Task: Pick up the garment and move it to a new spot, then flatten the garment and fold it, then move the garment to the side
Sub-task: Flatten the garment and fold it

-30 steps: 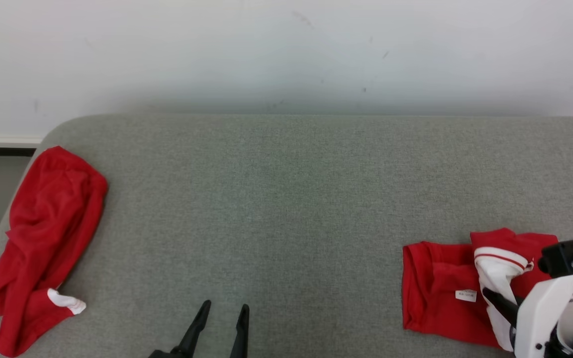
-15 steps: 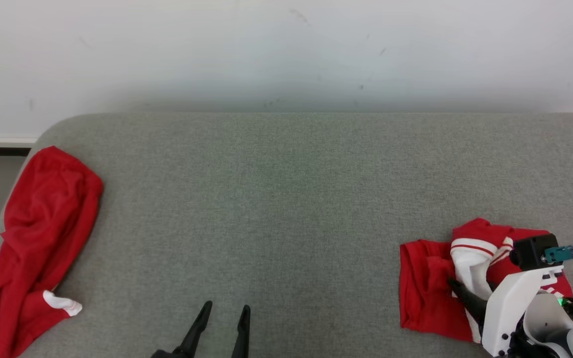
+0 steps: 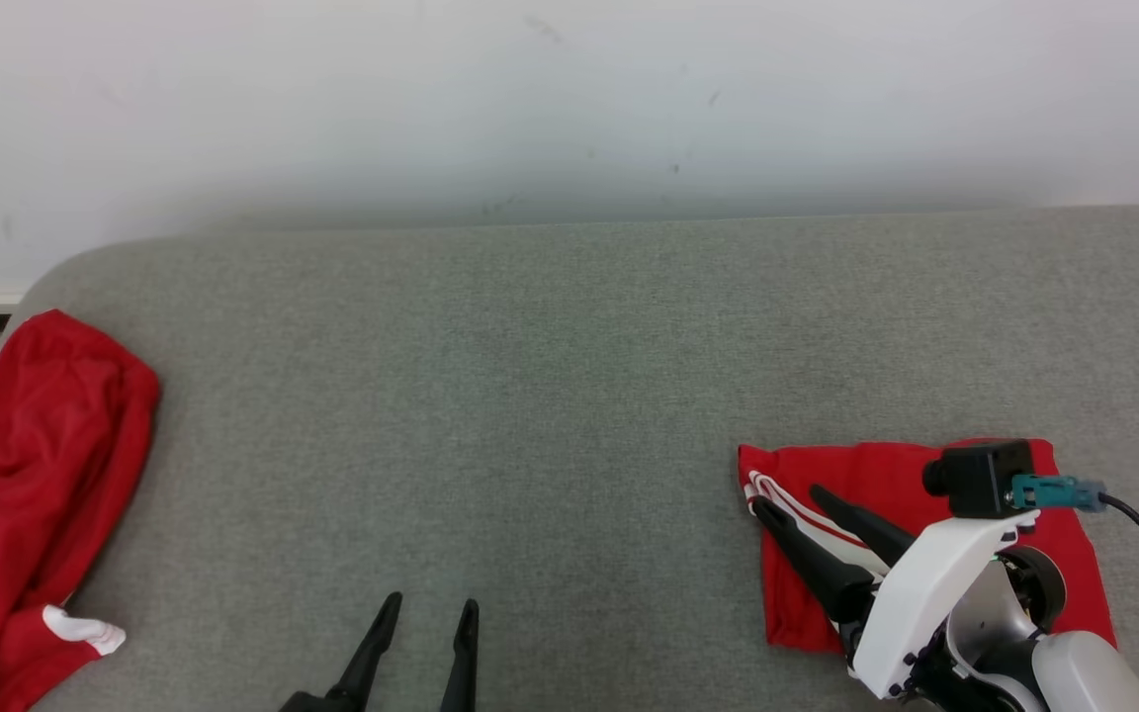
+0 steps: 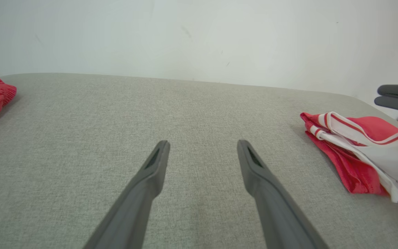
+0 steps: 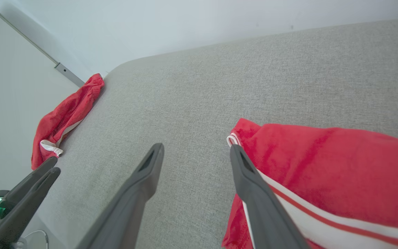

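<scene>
Item under inspection: a red cloth garment with white, red-striped trim (image 3: 886,475). It lies folded into a compact, roughly rectangular bundle on the right-hand near part of the grey fabric-covered table (image 3: 530,396). The top layer is plain red and fairly smooth. The white striped band runs along its left edge and shows as loose layered folds in the left wrist view (image 4: 368,128); the lower edge there is uneven.

The right gripper (image 3: 787,497) is above the garment's left edge, jaws released and spread, nothing between them (image 5: 196,148). The left wrist view shows its fingers clear of the cloth.

The left gripper (image 3: 431,601) is over bare table near the front edge, jaws spread wide and empty (image 4: 203,142).

A second red crumpled garment with a white patch (image 3: 45,445) lies at the table's far left edge, well apart from the first.
</scene>
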